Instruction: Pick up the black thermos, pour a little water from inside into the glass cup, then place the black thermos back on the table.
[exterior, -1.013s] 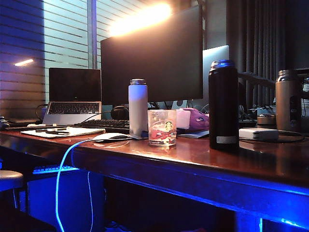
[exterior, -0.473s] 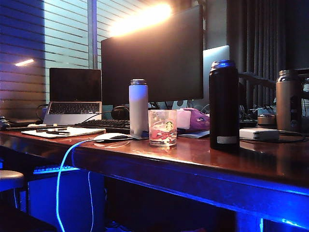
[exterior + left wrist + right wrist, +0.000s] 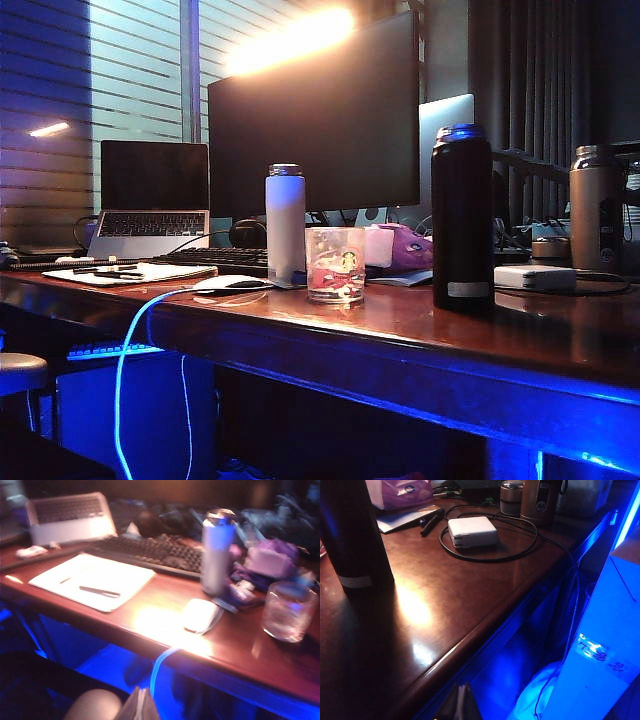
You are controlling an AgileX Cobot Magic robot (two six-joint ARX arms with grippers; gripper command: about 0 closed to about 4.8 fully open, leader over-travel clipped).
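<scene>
Still, nothing on the table [image 3: 400,330] has shifted: the black thermos [image 3: 462,215] stands upright and untouched, the glass cup [image 3: 336,264] near its left, and the left gripper [image 3: 140,707] and right gripper [image 3: 462,702], both pressed together, hang well short of it, so the pick-up is yet to begin.

The exterior camera sat low before the desk [image 3: 420,340], near its front edge, facing level across the top toward the monitor. The left wrist camera looked down from off the front edge, blurred, over the glass cup [image 3: 288,611] and white bottle [image 3: 216,550], which the exterior view shared. The right wrist camera looked down closely along the front edge, sharing the black thermos [image 3: 351,535] and the white adapter [image 3: 472,531].
</scene>
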